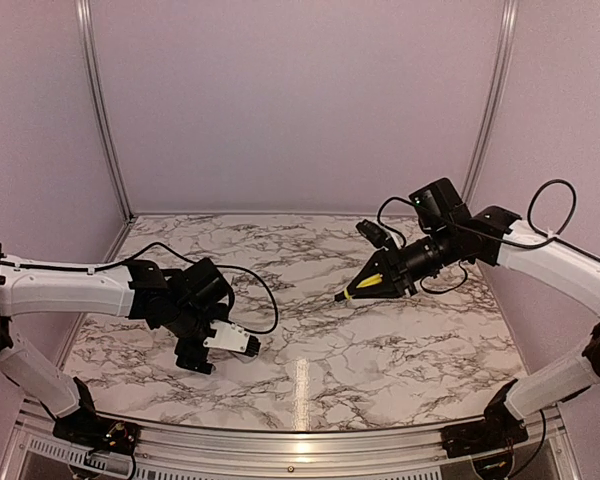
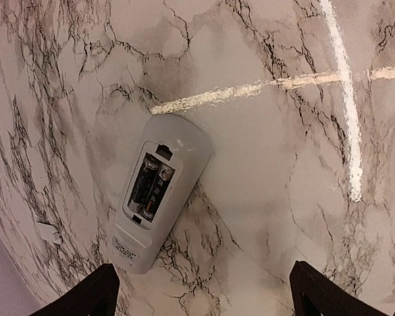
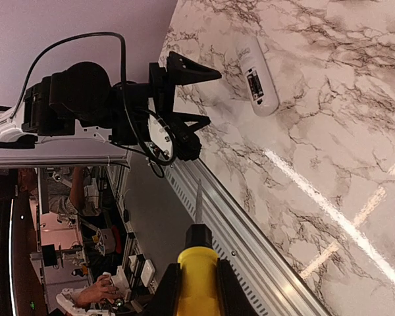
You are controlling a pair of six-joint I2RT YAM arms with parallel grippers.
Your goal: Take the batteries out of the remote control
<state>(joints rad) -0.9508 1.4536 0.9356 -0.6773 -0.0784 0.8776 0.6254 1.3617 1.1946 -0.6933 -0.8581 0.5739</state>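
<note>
Obs: left gripper (image 2: 203, 266) jaws wide, nothing between the pads. The remote control (image 2: 161, 191) lies flat on the marble table (image 2: 276, 164) just ahead of the open jaws, nearer the finger (image 2: 79, 296) at the left of the wrist view, touching neither. Compartment face up, uncovered; both batteries (image 2: 150, 187) seated side by side inside. Small white chip (image 2: 49, 232) on the table outside the jaws, beyond that same finger; cannot tell what it is. The right gripper (image 3: 196, 289) jaws are clamped on the yellow-handled screwdriver (image 3: 197, 263), shaft pointing forward from the jaws, well apart from the remote control
</note>
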